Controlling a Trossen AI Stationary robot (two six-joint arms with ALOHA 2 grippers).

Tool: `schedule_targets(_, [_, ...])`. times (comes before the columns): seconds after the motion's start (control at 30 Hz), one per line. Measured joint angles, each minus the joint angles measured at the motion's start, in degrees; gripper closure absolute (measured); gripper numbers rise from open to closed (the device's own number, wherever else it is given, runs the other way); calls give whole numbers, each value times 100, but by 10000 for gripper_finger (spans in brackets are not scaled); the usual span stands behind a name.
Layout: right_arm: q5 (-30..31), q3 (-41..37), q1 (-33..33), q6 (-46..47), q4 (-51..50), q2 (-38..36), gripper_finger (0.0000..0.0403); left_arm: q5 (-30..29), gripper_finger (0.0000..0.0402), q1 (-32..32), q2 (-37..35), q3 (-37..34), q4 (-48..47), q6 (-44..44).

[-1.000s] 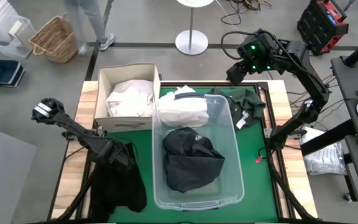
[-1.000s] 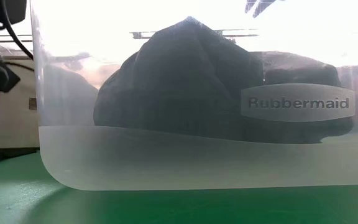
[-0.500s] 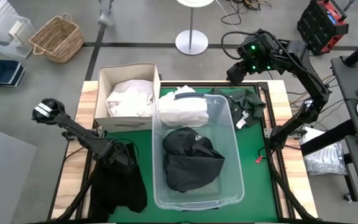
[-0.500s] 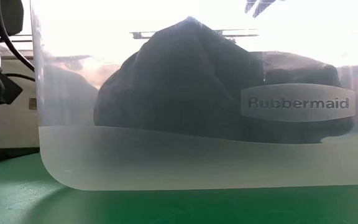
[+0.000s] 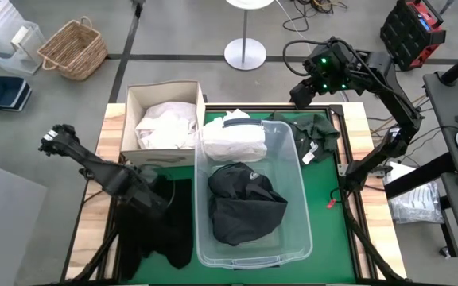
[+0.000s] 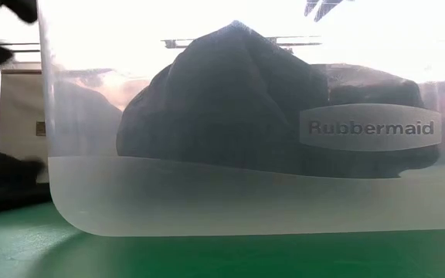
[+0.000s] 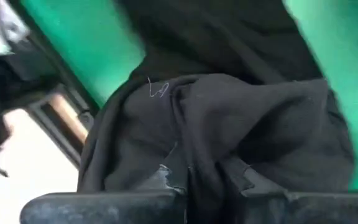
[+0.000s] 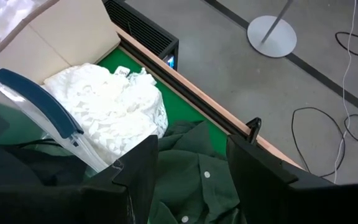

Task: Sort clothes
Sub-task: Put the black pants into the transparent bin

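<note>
Left end effector (image 5: 156, 200) pinches a bunched fold of the black garment (image 5: 161, 230) at the surface's front-left corner, beside the clear tub (image 5: 293, 159). Fabric is light, limp, will drape; grip on gathered cloth suits. Right end effector (image 5: 302, 94) spread, above the dark green shirt (image 5: 318, 127) at the rear-right edge.

Left gripper (image 5: 159, 199) low beside the clear plastic tub (image 5: 293, 171), on its left side, fingers (image 7: 166, 180) pinched tight on the black garment (image 5: 161, 230); left arm stretched in from the table's left edge. Right gripper (image 5: 304, 94) raised past the tub's far right corner, fingers (image 8: 138, 165) spread apart, nothing between them; right arm bent back toward the table's right side.
</note>
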Motion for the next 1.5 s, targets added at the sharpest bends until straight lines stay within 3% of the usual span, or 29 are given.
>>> schedule_targets(0.13, [0,0,1,-1,3,0,220,-630,386,-110,-4,1121,-735,116])
schedule_targets(0.43, [-2,0,1,-1,10,0,220,-2151,386,-518,-53,3146,-717,1221])
schedule_targets(0.57, [-2,0,2,-9,17,0,220,-3008,386,-570,30,3855,-715,1953])
schedule_targets(0.83, [-2,0,2,-77,54,0,220,-4081,386,-570,264,5032,-721,3479])
schedule_targets(1.1, [-2,0,2,-75,113,0,220,-5203,386,-566,700,6655,-499,4959])
schedule_targets(1.17, [-2,0,2,-74,170,0,220,-5464,386,-565,806,6909,-99,5585])
schedule_targets(1.5, [-6,0,2,-103,392,0,220,-5605,386,-559,609,6637,4591,10565])
